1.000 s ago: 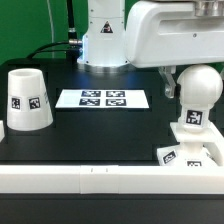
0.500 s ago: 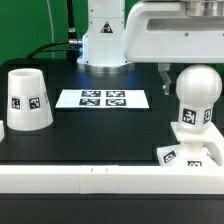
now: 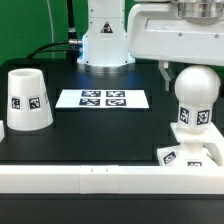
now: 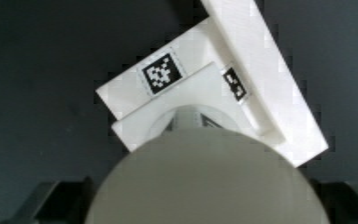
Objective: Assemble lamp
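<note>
The bulb stem has a round white head and a tagged neck. It stands upright over the flat square base at the exterior view's front right; whether it touches the base I cannot tell. My gripper is shut on the bulb's round head, with one dark finger showing beside it. In the wrist view the bulb head fills the frame between the dark fingers, with the tagged base below it. The tapered shade stands alone at the exterior view's left.
The marker board lies flat mid-table, in front of the robot's white pedestal. A white rail runs along the table's front edge, right by the base.
The gripper and the bulb have turned in place. The shade and the base have not moved.
</note>
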`<action>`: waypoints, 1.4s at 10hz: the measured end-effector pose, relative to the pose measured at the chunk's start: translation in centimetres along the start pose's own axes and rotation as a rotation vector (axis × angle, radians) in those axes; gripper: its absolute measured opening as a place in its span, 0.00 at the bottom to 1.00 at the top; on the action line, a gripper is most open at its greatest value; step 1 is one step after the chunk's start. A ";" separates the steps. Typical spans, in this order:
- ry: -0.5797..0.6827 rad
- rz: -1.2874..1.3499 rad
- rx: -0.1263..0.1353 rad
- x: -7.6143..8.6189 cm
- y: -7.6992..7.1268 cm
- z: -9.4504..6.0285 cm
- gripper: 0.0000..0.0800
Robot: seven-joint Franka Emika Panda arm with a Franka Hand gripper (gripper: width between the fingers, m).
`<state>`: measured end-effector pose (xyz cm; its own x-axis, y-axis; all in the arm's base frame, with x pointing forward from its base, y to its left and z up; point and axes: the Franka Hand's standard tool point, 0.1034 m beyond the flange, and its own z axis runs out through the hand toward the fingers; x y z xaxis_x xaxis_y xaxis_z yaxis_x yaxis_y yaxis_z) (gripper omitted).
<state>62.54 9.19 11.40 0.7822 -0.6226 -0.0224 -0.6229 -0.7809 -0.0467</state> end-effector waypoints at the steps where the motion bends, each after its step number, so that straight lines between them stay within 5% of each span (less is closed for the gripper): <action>1: -0.001 0.085 0.002 0.0 0.0 0.0 0.72; 5: -0.056 0.381 0.043 -0.1 -0.1 0.0 0.72; 9: -0.087 0.575 0.057 -0.4 -0.5 0.0 0.72; 14: -0.086 0.356 0.058 -0.6 -0.6 -0.1 0.87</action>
<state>62.45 10.04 11.52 0.5165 -0.8462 -0.1310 -0.8563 -0.5107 -0.0772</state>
